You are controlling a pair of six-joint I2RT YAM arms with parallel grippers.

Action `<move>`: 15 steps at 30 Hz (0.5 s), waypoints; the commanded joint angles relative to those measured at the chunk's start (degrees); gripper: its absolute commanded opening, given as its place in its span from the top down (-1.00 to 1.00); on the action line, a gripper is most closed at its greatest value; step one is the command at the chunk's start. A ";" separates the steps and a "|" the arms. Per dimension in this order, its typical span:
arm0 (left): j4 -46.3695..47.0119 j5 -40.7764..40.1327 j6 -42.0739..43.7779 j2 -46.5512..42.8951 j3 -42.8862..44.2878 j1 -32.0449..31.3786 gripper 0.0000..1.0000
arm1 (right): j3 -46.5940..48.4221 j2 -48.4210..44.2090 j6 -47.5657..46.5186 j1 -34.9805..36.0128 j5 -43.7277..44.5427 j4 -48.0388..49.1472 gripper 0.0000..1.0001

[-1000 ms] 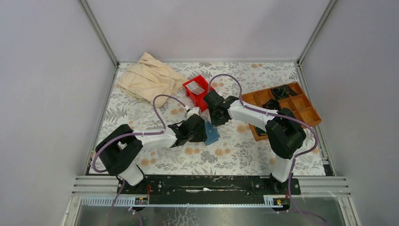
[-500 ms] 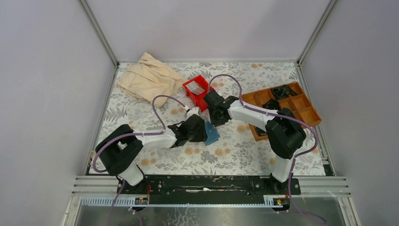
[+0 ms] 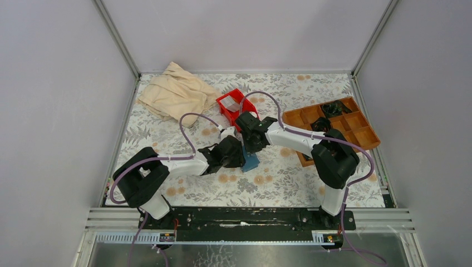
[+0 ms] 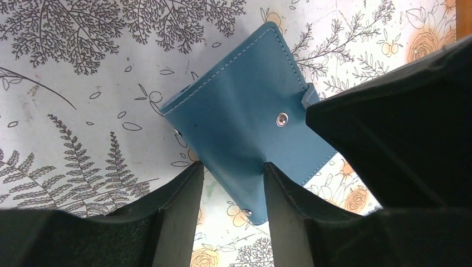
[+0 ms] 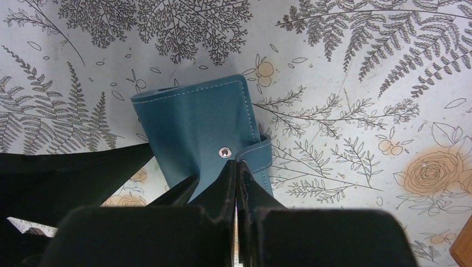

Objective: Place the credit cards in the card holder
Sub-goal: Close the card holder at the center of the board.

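Observation:
The card holder [image 3: 251, 161] is a teal-blue wallet lying folded on the floral cloth between both grippers. In the left wrist view it [image 4: 239, 111] shows a silver snap. My left gripper [image 4: 231, 167] is open and straddles its near corner, right finger over the leather. My right gripper [image 5: 236, 162] has its jaws closed together at the end of the wallet's strap [image 5: 255, 149], beside the snap. The wallet's inside is hidden. A pale grey credit card [image 3: 232, 103] lies in the red bin [image 3: 227, 111].
A beige cloth [image 3: 175, 92] lies at the back left. A brown wooden compartment tray [image 3: 356, 133] with dark items sits at the right. The right arm's black body [image 4: 395, 128] fills the right of the left wrist view.
My right gripper has moved slightly left and nearer, level over the wallet. The left arm and the wallet have stayed put.

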 commanded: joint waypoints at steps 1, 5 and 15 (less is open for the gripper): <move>-2.00 0.84 -0.24 1.72 -2.12 0.06 -0.03 | 1.86 1.34 -0.53 1.09 -0.30 0.27 1.00; -2.00 0.86 -0.32 1.62 -2.17 0.08 -0.02 | 1.57 1.64 -0.52 1.27 -0.30 0.73 1.00; -1.84 0.95 -0.41 1.68 -2.55 0.13 -0.02 | 2.78 2.48 -0.36 1.51 -0.14 0.88 1.00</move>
